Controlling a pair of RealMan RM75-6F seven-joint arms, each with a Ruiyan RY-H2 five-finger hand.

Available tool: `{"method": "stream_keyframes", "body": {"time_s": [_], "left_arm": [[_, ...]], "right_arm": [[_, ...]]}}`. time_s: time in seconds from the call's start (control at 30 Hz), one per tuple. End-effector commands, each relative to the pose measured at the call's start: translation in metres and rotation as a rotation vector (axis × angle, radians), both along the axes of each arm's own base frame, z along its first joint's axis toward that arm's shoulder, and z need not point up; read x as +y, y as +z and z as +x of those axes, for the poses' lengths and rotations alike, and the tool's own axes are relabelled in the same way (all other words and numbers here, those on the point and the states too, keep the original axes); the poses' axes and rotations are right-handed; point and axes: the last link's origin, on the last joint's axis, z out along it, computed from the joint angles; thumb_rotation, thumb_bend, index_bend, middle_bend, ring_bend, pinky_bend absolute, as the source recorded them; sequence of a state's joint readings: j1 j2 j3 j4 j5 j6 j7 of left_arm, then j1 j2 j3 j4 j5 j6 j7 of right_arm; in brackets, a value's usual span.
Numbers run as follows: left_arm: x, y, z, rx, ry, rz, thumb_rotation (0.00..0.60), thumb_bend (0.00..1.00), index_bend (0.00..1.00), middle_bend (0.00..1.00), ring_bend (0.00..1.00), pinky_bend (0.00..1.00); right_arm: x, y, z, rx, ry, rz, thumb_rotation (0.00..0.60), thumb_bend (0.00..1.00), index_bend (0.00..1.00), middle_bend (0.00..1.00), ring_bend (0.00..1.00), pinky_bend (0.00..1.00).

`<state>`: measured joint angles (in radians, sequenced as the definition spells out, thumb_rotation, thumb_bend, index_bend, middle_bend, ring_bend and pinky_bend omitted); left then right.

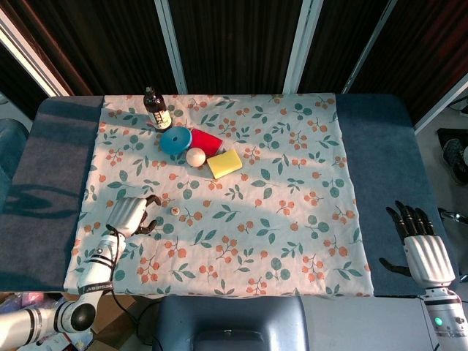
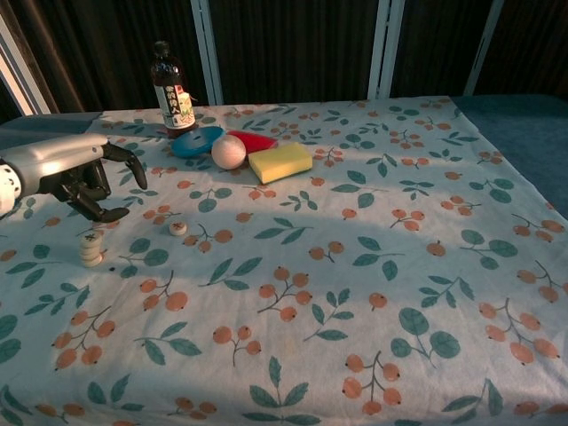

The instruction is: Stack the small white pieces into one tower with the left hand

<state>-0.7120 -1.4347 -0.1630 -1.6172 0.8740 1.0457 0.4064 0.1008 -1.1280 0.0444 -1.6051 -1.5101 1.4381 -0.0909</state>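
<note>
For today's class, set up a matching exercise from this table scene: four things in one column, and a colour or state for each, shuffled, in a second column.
Things:
1. sponge
2. bottle
3. stack of white pieces
4. left hand

Descriptions:
A. dark, upright with a label
B. yellow
C. standing free on the cloth
D. raised, holding nothing

Pairs: 1-B, 2-A, 3-C, 4-D

Silver left hand (image 2: 84,177), black fingers (image 2: 131,163); right hand (image 1: 423,247) alike.

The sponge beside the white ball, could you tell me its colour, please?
Yellow; the sponge shows best in the chest view.
</note>
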Motion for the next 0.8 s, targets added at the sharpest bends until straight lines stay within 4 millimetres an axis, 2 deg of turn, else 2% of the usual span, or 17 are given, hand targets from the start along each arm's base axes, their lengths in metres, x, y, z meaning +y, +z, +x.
{"method": "stream_keyframes", "body": {"time_s": [0.03,0.3,0.47,0.8], "left_arm": [[0.017,-0.017,0.008,0.018,0.034,0.018,0.600,0.37,0.36,1.00,1.00,1.00],[0.039,-0.051,0.008,0.096,0.109,0.033,0.600,0.37,0.36,1.00,1.00,1.00],[0.042,-0.054,0.005,0.130,0.122,0.030,0.600,0.37,0.36,1.00,1.00,1.00],[0.034,-0.054,0.008,0.107,0.132,-0.014,0.600,0.37,0.36,1.00,1.00,1.00]], "right_arm": [[0.000,0.001,0.000,-0.002,0.001,-0.001,0.600,0.16,0.00,0.00,0.00,0.00],[0.002,0.006,-0.002,-0.009,-0.001,-0.010,0.600,0.16,0.00,0.00,0.00,0.00],[0.002,0.007,-0.003,-0.012,-0.004,-0.016,0.600,0.16,0.00,0.00,0.00,0.00],[0.001,0.004,-0.002,-0.009,0.000,-0.004,0.600,0.16,0.00,0.00,0.00,0.00]]}}
